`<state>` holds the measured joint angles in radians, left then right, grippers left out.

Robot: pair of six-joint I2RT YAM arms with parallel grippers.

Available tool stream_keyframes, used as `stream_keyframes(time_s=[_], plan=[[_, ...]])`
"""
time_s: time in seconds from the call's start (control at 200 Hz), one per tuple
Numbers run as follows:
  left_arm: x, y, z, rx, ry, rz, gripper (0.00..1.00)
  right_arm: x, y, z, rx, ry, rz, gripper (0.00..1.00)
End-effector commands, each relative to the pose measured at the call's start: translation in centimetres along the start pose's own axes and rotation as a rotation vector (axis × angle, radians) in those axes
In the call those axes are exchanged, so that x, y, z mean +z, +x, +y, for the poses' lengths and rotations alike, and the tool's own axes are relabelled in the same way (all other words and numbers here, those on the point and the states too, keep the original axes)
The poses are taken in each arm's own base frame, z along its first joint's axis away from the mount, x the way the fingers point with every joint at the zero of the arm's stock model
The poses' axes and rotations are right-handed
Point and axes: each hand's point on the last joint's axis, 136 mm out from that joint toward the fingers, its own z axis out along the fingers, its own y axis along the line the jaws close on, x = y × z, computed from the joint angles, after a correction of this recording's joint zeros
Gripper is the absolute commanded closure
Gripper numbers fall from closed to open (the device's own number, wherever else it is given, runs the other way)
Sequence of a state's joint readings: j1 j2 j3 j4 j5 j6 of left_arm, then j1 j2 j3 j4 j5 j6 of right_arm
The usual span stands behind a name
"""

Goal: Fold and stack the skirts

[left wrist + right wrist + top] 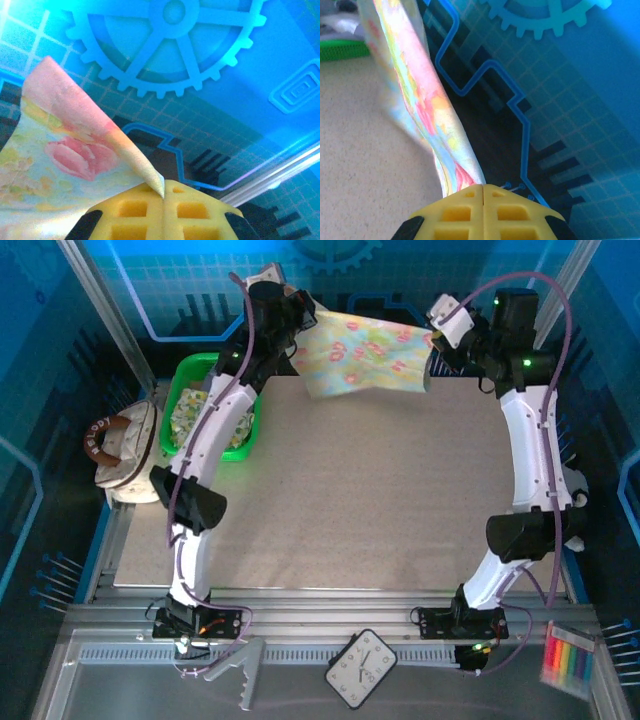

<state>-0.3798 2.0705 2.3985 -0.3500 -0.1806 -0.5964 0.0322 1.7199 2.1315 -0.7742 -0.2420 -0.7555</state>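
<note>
— Above the table [380, 500], at its far edge, we see the floral cloth [365, 355] stretched aloft.
— Our wrist views add: left fingers [135, 210] and right fingers [457, 212] closed, each pinching the cloth's edge.

Desk [380, 500]: beige speckled top. Green basket [192, 366] at far left corner. Cream handbag [125, 455] at left edge, beside basket; whether on desk unclear.
</note>
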Motion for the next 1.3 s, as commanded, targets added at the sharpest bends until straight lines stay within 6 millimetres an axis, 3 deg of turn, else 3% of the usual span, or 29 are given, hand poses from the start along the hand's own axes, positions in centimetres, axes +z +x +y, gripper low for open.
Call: stream_keyframes(time_s=[0.0, 0.075, 0.14, 0.235, 0.265, 0.3, 0.34, 0.385, 0.405, 0.47, 0.49, 0.515, 0.525, 0.54, 0.665, 0.77, 0.845, 0.94, 1.07, 1.295], plan=[[-1.2, 1.1, 0.2, -0.022, 0.034, 0.023, 1.0, -0.5, 3.4, 2.2, -0.045, -0.017, 0.112, 1.0], [-1.6, 4.8, 2.1, -0.039, 0.001, 0.083, 1.0, -0.4, 4.9, 5.1, -0.084, -0.039, 0.141, 1.0], [-2.8, 7.9, 4.2, -0.074, -0.049, 0.124, 1.0, -0.4, 6.8, 8.9, -0.104, -0.093, 0.158, 1.0], [-5.3, 14.5, 9.3, -0.174, -0.169, 0.221, 1.0, -1.0, 9.5, 15.8, -0.107, -0.201, 0.192, 1.0], [-6.6, 17.2, 12.0, -0.219, -0.242, 0.258, 1.0, -1.6, 10.2, 18.4, -0.095, -0.266, 0.196, 1.0], [-8.4, 19.2, 14.3, -0.278, -0.302, 0.283, 0.92, -2.5, 10.6, 21.5, -0.064, -0.348, 0.193, 1.0], [-10.6, 20.8, 16.4, -0.33, -0.358, 0.29, 0.83, -3.6, 10.6, 24.6, 0.002, -0.445, 0.176, 0.89], [-13.0, 22.0, 18.0, -0.362, -0.403, 0.297, 0.69, -5.1, 10.2, 27.4, 0.082, -0.56, 0.138, 0.55], [-14.0, 22.3, 18.6, -0.37, -0.421, 0.301, 0.6, -5.8, 10.1, 28.3, 0.113, -0.599, 0.126, 0.45], [-16.4, 22.5, 19.1, -0.359, -0.448, 0.328, 0.37, -6.9, 9.8, 30.1, 0.165, -0.67, 0.083, 0.32], [-17.0, 22.5, 19.1, -0.35, -0.46, 0.34, 0.32, -7.0, 9.8, 30.1, 0.172, -0.668, 0.079, 0.28], [-17.7, 22.4, 19.1, -0.335, -0.474, 0.351, 0.27, -7.0, 9.8, 30.0, 0.174, -0.649, 0.073, 0.15], [-17.9, 22.3, 19.1, -0.329, -0.479, 0.356, 0.25, -6.9, 9.8, 29.8, 0.178, -0.638, 0.072, 0.04], [-18.2, 22.2, 18.9, -0.32, -0.482, 0.359, 0.23, -6.6, 9.8, 29.6, 0.184, -0.619, 0.074, 0.0], [-18.3, 21.4, 17.7, -0.273, -0.472, 0.36, 0.02, -4.1, 9.5, 25.7, 0.274, -0.401, 0.054, 0.0], [-15.5, 22.4, 15.9, -0.25, -0.42, 0.426, 0.01, -1.4, 10.6, 20.7, 0.531, -0.177, 0.094, 0.0], [-12.8, 24.1, 14.1, -0.229, -0.382, 0.52, 0.01, 0.2, 13.7, 17.0, 0.78, 0.011, 0.197, 0.0], [-9.7, 27.5, 12.7, -0.212, -0.368, 0.652, 0.01, 1.8, 17.9, 14.5, 1.078, 0.115, 0.289, 0.0], [-8.1, 31.6, 13.6, -0.228, -0.443, 0.742, 0.01, 4.0, 21.9, 14.1, 1.348, 0.183, 0.376, 0.0], [-11.4, 36.6, 19.5, -0.375, -0.589, 0.881, 0.01, 8.5, 25.9, 16.9, 1.497, 0.098, 0.56, 0.0]])
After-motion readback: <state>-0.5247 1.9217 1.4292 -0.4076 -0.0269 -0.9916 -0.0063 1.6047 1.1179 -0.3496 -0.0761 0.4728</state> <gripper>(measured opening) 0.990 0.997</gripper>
